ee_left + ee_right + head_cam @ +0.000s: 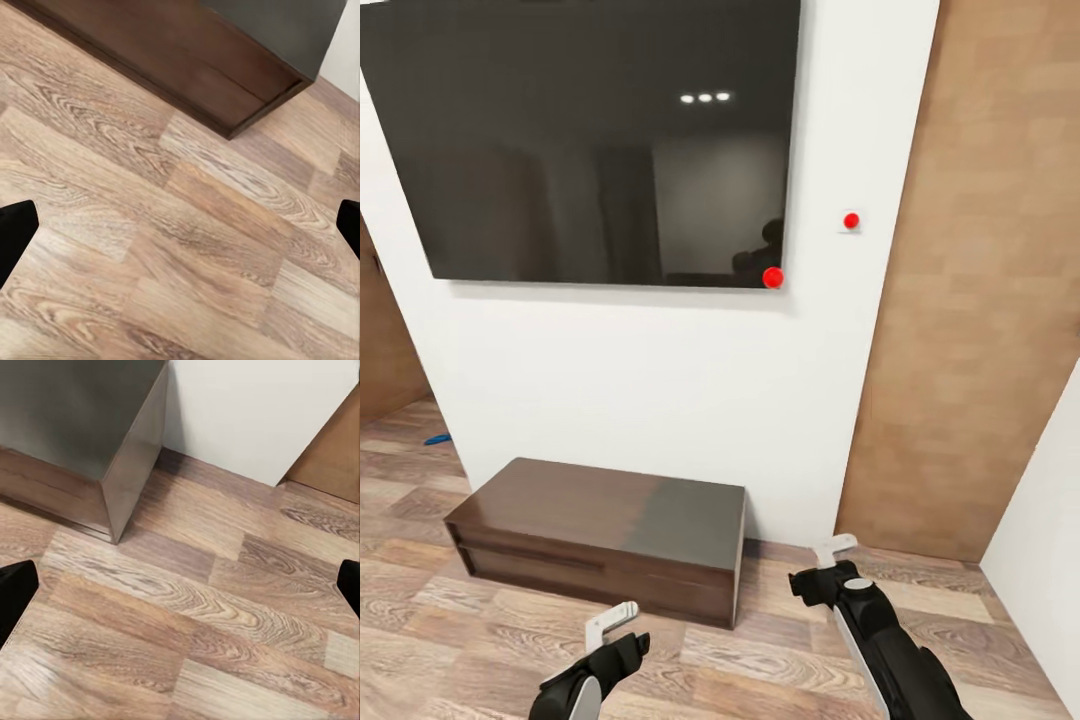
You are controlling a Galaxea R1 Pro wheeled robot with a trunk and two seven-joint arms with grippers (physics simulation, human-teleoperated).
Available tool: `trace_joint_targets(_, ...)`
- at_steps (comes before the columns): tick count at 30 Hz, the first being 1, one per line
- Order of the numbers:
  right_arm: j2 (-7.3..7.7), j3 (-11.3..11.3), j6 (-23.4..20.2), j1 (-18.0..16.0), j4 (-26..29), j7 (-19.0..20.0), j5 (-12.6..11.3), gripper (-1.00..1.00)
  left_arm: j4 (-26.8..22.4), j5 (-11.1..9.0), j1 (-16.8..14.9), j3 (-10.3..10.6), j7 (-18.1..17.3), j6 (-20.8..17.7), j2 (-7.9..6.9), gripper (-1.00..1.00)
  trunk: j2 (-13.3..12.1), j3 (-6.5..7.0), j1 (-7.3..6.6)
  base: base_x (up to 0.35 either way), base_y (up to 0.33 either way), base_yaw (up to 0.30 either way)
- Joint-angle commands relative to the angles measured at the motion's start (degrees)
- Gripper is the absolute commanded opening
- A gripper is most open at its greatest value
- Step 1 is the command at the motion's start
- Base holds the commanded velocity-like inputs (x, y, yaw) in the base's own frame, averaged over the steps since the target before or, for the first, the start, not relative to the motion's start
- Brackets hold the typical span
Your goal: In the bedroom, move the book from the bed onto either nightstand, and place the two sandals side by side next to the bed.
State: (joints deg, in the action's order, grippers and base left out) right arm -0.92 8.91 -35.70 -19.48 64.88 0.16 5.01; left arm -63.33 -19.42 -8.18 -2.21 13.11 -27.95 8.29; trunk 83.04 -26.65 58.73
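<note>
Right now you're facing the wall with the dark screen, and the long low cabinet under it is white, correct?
Not quite: the long low cabinet is glossy dark brown, not white, as the head view shows. It does stand below the dark screen, against the white wall.

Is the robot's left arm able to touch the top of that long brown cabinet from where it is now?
Probably not. The left gripper hangs well short of the low cabinet, jaws spread and holding nothing. Bare wood floor lies between them and the glossy top looks bare, but the robot would have to move closer first.
</note>
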Motion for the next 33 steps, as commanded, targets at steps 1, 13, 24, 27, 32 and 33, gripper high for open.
trace_joint_targets(1, -0.06, 0.3, -1.0, 0.1, 0.6, 0.0, 0.5, 1.00, -0.2, -0.8, 0.0, -0.1, 0.5, -0.2, 0.04, 1.00, 0.0, -0.07, 0.00, 0.000, 0.000, 0.295)
trace_joint_targets(13, -0.67, 10.4, -6.9, 0.4, 9.0, 0.0, 0.0, 1.00, -0.8, -1.6, 0.4, 0.0, 0.6, -0.1, 0.16, 1.00, 0.0, -0.07, 0.00, 0.000, 0.000, 0.295)
trace_joint_targets(24, -3.11, 12.6, -13.4, 0.6, 15.3, 0.0, -0.1, 1.00, -0.8, -1.7, 0.9, -0.2, 0.7, 2.8, 0.16, 1.00, 0.0, -0.07, 0.00, 0.000, 0.000, 0.295)
trace_joint_targets(27, -3.09, 12.6, -13.5, 0.6, 15.5, 0.0, -0.1, 1.00, -0.8, -1.7, 0.9, -0.2, 0.7, 2.9, 0.15, 1.00, 0.0, -0.07, 0.00, 0.000, 0.000, 0.295)
trace_joint_targets(32, -3.04, 12.5, -13.8, 0.6, 17.0, 0.0, -0.1, 1.00, -0.8, -2.5, 1.0, -0.3, 0.7, 3.0, 0.08, 1.00, 0.0, -0.07, 0.00, 0.000, 0.000, 0.295)
trace_joint_targets(33, -3.04, 12.5, -13.9, 0.6, 17.2, 0.0, -0.2, 1.00, -0.8, -2.9, 1.0, -0.4, 0.7, 3.0, 0.05, 1.00, 0.0, -0.07, 0.00, 0.000, 0.000, 0.295)
